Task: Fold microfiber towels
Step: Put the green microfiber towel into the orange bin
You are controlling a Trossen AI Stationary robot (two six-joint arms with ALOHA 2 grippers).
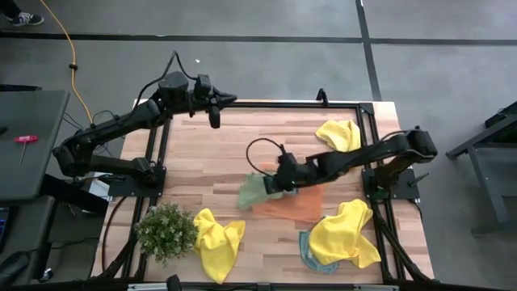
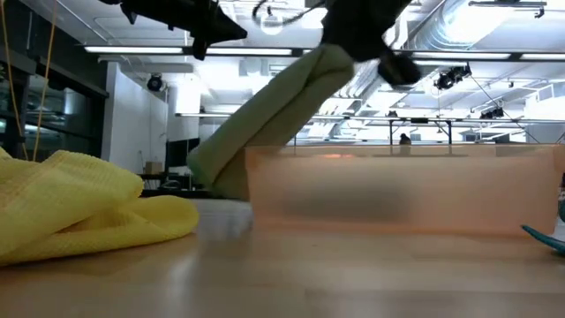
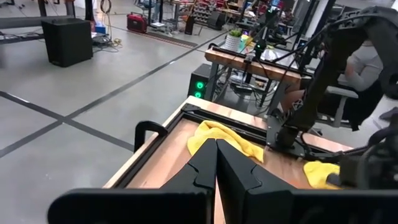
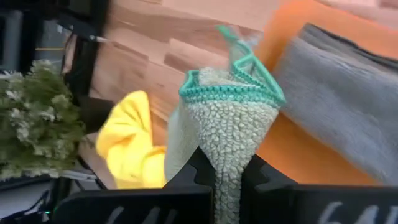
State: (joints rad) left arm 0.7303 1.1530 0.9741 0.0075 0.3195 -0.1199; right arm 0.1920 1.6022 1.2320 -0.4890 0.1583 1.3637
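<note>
While the right gripper (image 4: 227,177) pinches the pale green towel (image 1: 252,191) mid-bench over the orange bin (image 1: 292,207), lay it flat, probably edges squared; left gripper (image 3: 216,163) waits pressed together at the far edge

Towels visible on the bench: six in total.

- Yellow towels: three. One (image 1: 338,134) near the far right corner, one (image 1: 218,242) at the near edge beside the plant, one (image 1: 343,233) near the near right corner.
- Pale green towel (image 1: 252,191): one, at the bench centre.
- Teal towel (image 1: 311,252): one, partly covered by the near right yellow towel.
- Grey towel (image 4: 348,99): one, lying in the bin.

Orange bin (image 1: 292,207): one, centre of the bench.

Potted plant (image 1: 166,230): one, near left corner.

Robot arms: two, one gripper each.
</note>
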